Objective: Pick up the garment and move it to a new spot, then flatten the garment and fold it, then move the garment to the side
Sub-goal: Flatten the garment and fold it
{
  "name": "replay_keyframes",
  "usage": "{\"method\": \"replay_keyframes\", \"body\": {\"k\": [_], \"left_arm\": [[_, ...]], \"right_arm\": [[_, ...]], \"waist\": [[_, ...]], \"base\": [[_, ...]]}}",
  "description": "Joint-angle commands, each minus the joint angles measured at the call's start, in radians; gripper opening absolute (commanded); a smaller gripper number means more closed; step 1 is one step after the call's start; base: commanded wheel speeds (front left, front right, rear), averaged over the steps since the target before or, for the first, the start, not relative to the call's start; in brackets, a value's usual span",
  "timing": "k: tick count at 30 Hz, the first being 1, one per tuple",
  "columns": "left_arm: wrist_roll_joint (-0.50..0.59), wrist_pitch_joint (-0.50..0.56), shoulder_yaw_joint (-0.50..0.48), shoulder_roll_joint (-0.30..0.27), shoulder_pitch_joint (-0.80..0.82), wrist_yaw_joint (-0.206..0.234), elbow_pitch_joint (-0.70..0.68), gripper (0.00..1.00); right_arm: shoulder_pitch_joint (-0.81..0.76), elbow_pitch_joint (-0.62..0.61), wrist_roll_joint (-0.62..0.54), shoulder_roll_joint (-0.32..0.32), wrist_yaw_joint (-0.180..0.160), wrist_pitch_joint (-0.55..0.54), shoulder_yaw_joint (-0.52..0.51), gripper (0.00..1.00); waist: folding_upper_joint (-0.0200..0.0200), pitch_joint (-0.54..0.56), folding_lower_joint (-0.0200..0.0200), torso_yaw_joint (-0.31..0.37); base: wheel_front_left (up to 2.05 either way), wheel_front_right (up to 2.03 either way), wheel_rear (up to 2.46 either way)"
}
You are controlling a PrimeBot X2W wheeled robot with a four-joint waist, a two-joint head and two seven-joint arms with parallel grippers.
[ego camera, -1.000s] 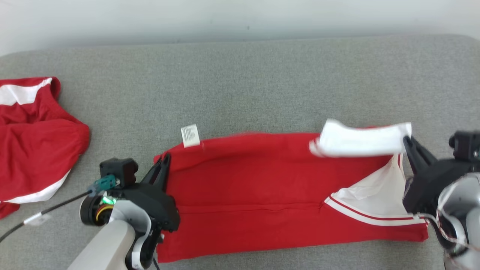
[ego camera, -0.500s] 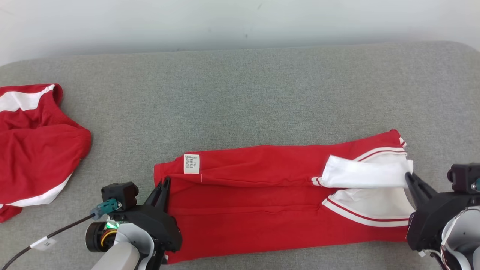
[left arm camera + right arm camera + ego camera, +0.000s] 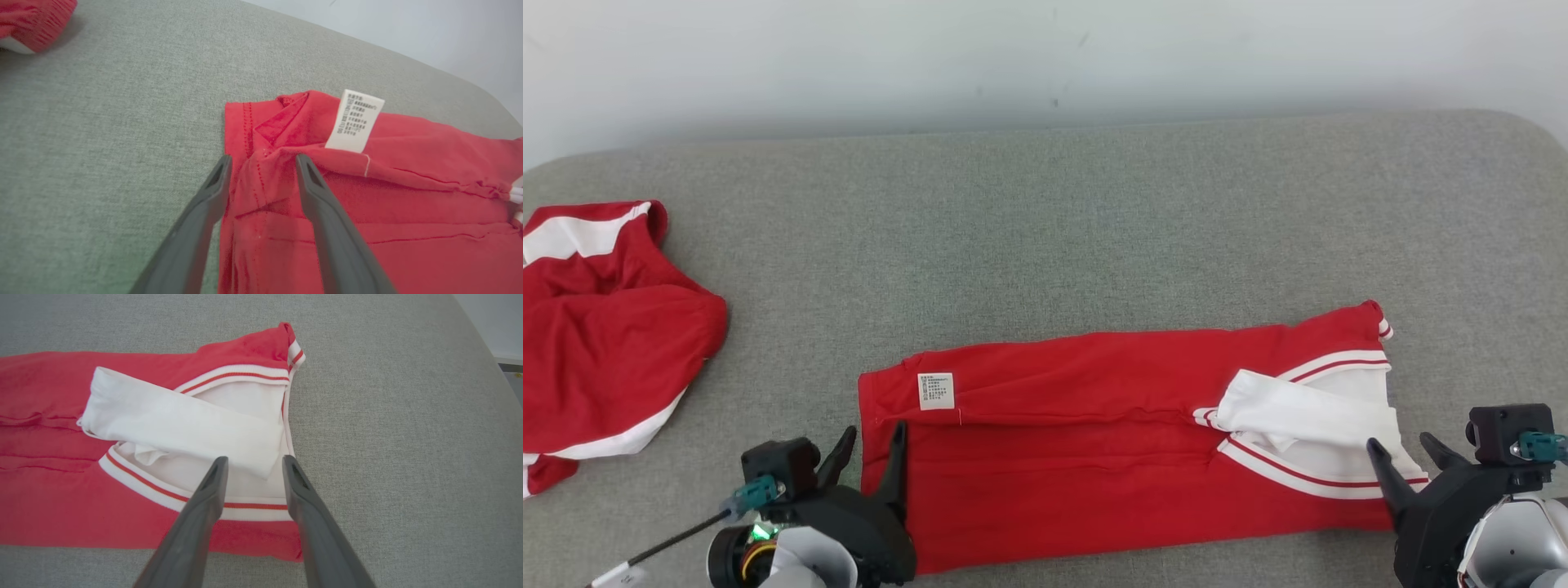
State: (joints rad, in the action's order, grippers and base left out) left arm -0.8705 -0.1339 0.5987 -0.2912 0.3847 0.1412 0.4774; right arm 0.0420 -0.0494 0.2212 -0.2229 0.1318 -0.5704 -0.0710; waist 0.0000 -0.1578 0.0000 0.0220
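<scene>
Head view: a red garment (image 3: 1094,465) lies in a long band near the front edge of the grey padded counter (image 3: 1045,229), moments after both arms let it go. A second ago each set of jaws was shut on one end of the cloth with the far edge raised. Now the left jaws and right jaws stand parted at the band's two ends and the turned-over layer lies flat. By the look of it, a lengthwise fold has been laid down, with a crosswise fold and the move aside yet to come. The garment's long axis runs left to right across the robot's front, the hem end with its care label (image 3: 935,390) to the robot's left and the white sleeve (image 3: 1298,412) with striped trim to its right. A second red garment (image 3: 613,327) sits crumpled well apart at the far left. Left wrist view: the left jaws, moderately wide, straddle a rumpled ridge of hem without pinching it, the label just beyond. Right wrist view: the right jaws, also apart, frame the sleeve's loose tip and hold nothing.
</scene>
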Motion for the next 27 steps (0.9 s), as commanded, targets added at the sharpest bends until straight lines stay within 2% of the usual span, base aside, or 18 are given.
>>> {"method": "replay_keyframes", "body": {"k": [1, 7, 10, 11, 19, 27], "left_arm": [[0.005, -0.024, -0.003, -0.002, -0.030, 0.007, 0.004, 1.00], [0.035, -0.105, -0.023, -0.011, -0.070, 0.005, -0.022, 1.00], [0.081, -0.130, -0.063, -0.011, -0.105, -0.011, -0.080, 1.00], [0.116, -0.131, -0.105, -0.005, -0.113, -0.014, -0.123, 1.00], [0.387, -0.131, -0.365, 0.102, -0.319, -0.091, -0.338, 1.00], [0.570, -0.131, -0.530, 0.201, -0.430, -0.189, -0.422, 1.00]], "right_arm": [[-0.004, 0.011, -0.007, 0.002, -0.002, 0.010, -0.001, 1.00], [-0.013, 0.021, -0.005, 0.008, -0.002, 0.033, -0.014, 1.00], [-0.016, 0.024, 0.000, 0.016, -0.002, 0.045, -0.028, 1.00], [-0.017, 0.025, 0.000, 0.019, -0.002, 0.048, -0.036, 1.00], [-0.006, 0.073, 0.012, 0.040, -0.002, 0.074, -0.079, 1.00], [0.071, 0.184, 0.034, 0.038, -0.002, 0.104, -0.125, 1.00]], "waist": [[0.0000, 0.015, 0.0000, 0.001], [0.0000, 0.043, 0.0000, -0.001], [0.0000, 0.061, 0.0000, -0.007], [0.0000, 0.066, 0.0000, -0.011], [0.0000, 0.099, 0.0000, -0.029], [0.0000, 0.089, 0.0000, -0.040]], "base": [[0.00, 0.00, 0.00], [0.00, 0.00, 0.00], [0.00, 0.00, 0.00], [0.00, 0.00, 0.00], [0.00, 0.00, 0.00], [0.00, 0.00, 0.00]]}}
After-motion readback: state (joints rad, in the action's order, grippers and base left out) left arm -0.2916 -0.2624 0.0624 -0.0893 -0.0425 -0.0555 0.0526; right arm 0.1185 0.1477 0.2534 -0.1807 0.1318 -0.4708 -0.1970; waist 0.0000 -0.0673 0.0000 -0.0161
